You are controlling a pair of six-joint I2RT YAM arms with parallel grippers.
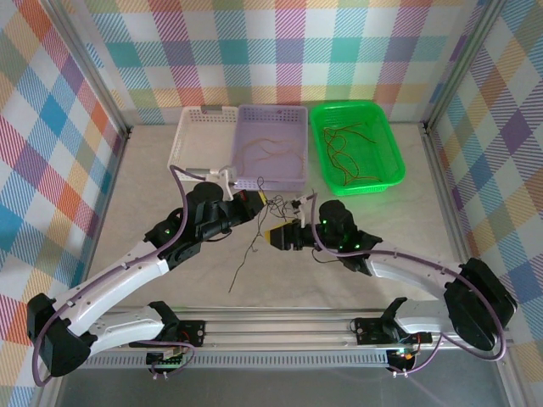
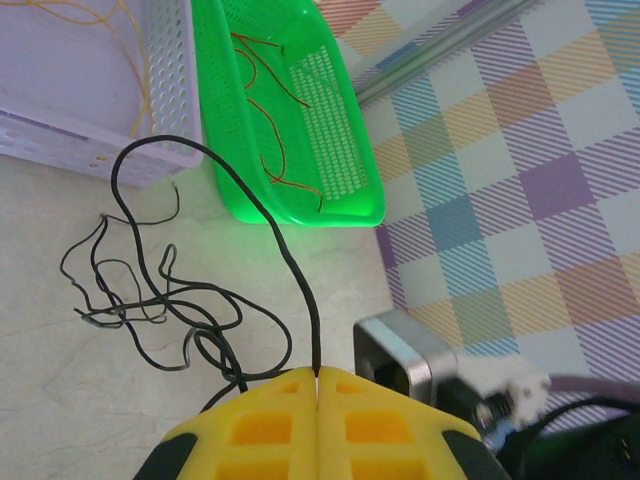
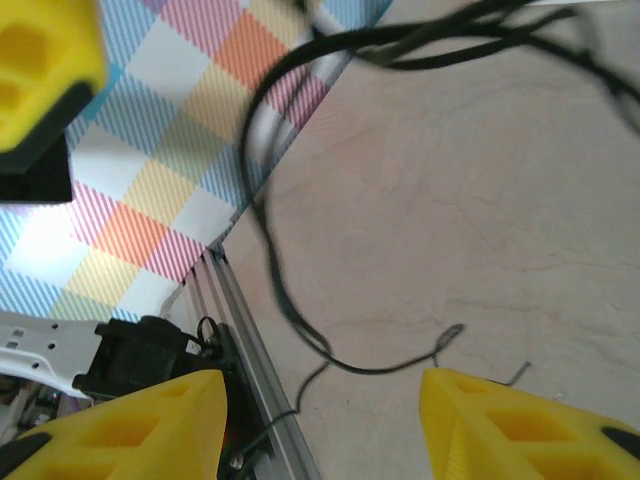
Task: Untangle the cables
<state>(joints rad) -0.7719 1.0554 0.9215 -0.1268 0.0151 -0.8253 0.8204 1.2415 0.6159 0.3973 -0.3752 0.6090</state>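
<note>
The left gripper (image 2: 316, 378), yellow jaws pinched together on one black strand of the cables (image 2: 313, 335) tangled mid-table (image 1: 153, 186), right gripper (image 3: 320, 385) beside them with jaws apart, more strands in the far purple basket (image 1: 273, 111) and green basket (image 1: 399, 170).

You've got a left arm (image 1: 123, 275) and a right arm (image 1: 416, 273): white shells, black joint housings, green lights (image 1: 170, 227), thick purple cables (image 1: 174, 180) running alongside. Left hand (image 2: 318, 378) and right hand (image 3: 322, 385): blocky yellow fingers (image 2: 270, 425), square recesses, black backing. Bases (image 1: 182, 326) black too.
</note>
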